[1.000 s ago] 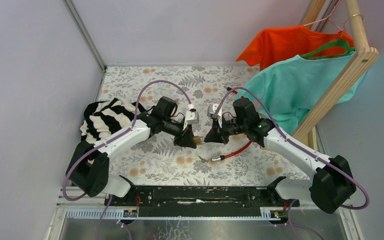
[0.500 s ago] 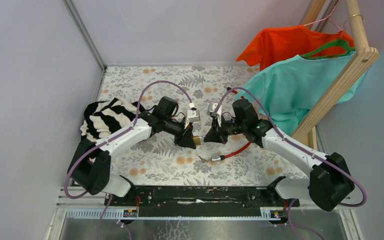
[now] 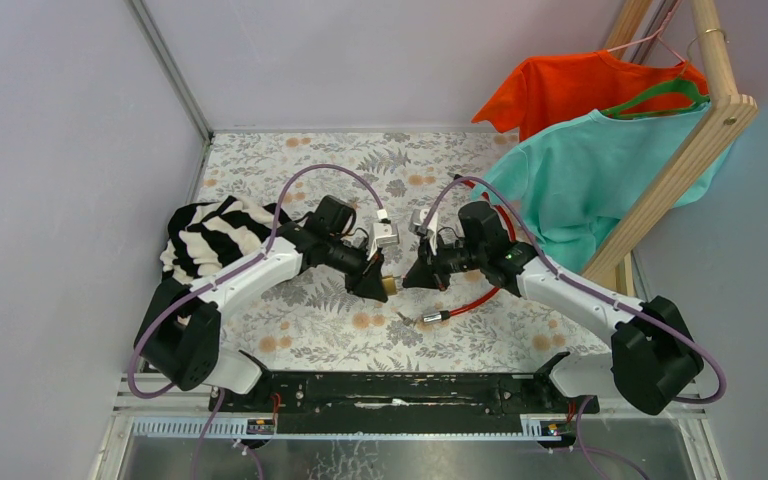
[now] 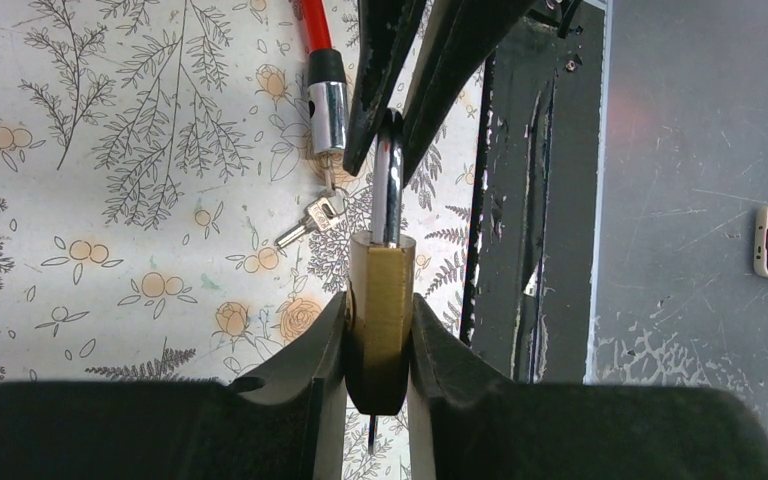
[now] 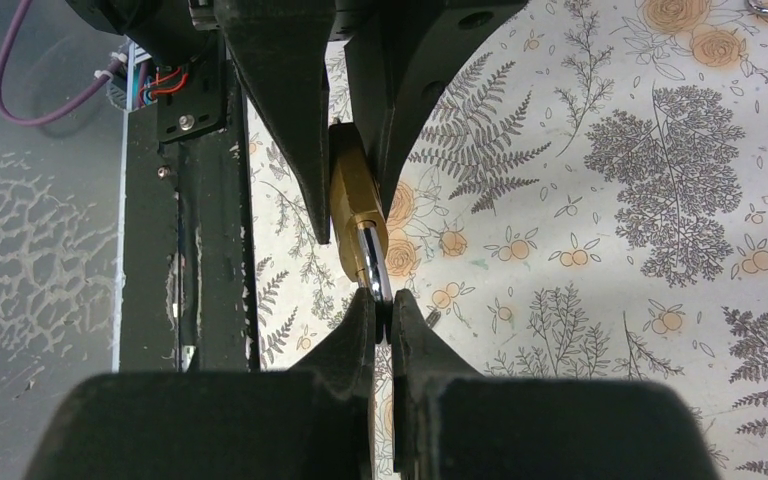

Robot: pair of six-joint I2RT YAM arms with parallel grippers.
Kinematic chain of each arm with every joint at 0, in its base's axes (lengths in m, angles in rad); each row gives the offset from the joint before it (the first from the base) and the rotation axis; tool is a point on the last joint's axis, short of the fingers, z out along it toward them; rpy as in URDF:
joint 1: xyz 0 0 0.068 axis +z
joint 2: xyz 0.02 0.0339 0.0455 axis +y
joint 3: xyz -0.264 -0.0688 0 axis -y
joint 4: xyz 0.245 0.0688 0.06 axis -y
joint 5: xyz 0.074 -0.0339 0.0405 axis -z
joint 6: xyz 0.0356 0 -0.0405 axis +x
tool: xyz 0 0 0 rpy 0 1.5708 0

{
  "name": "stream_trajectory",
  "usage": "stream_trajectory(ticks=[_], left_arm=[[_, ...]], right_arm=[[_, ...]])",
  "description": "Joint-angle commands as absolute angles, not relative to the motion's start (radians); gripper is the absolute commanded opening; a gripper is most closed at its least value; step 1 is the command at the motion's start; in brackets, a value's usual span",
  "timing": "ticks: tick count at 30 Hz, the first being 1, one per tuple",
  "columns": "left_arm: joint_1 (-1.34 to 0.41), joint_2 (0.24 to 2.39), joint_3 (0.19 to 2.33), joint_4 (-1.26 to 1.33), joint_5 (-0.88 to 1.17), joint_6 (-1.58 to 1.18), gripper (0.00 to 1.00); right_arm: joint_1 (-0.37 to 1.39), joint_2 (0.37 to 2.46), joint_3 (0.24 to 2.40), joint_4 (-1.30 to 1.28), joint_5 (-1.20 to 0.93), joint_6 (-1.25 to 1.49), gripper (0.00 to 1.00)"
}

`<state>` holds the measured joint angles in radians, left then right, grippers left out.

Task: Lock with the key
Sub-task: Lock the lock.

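left gripper (image 4: pixel 380 310) clamps brass padlock (image 4: pixel 381 268) body | right gripper (image 5: pixel 382 305) pinched tight on its shackle (image 5: pixel 370 255) | keys (image 4: pixel 310 218) lie on table (image 4: pixel 110 150)

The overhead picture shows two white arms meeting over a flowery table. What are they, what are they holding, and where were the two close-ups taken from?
Those are two robot arms bolted at the near edge of the table, each ending in a two-finger gripper. The overhead picture comes from a fixed camera above; each close-up comes from a camera on one wrist, looking along its own fingers. The left gripper clamps a brass padlock by its body; the right gripper pinches its steel shackle. On the table lie small keys beside a red cable, and a striped cloth. An orange shirt and a teal shirt hang on a wooden rack.
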<state>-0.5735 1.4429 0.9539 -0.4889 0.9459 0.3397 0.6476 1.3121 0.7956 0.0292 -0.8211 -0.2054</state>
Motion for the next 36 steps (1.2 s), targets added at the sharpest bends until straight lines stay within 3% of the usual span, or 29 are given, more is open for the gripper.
stream_trajectory(ticks=[1, 14, 22, 25, 29, 34, 36], left_arm=[[-0.615, 1.409, 1.045, -0.140, 1.057, 0.337, 0.00], [-0.569, 1.403, 1.067, -0.147, 1.059, 0.355, 0.00], [-0.559, 1.397, 1.081, -0.218, 1.057, 0.457, 0.00], [-0.558, 1.392, 1.116, -0.297, 1.039, 0.529, 0.00], [-0.559, 1.382, 1.180, -0.382, 1.007, 0.630, 0.00], [-0.560, 1.380, 1.210, -0.389, 1.032, 0.628, 0.00], [-0.560, 1.370, 1.199, -0.410, 1.024, 0.653, 0.00]], right_arm=[[0.777, 1.329, 0.795, 0.313, -1.020, -0.097, 0.00], [0.875, 1.360, 0.771, 0.422, -1.128, -0.054, 0.00], [0.878, 1.348, 0.763, 0.599, -1.223, 0.109, 0.00], [0.877, 1.338, 0.784, 0.559, -1.261, 0.084, 0.00], [0.870, 1.314, 0.835, 0.314, -1.223, -0.095, 0.00], [0.825, 1.289, 0.844, 0.278, -1.177, -0.118, 0.00], [0.776, 1.259, 0.849, 0.250, -1.154, -0.123, 0.05]])
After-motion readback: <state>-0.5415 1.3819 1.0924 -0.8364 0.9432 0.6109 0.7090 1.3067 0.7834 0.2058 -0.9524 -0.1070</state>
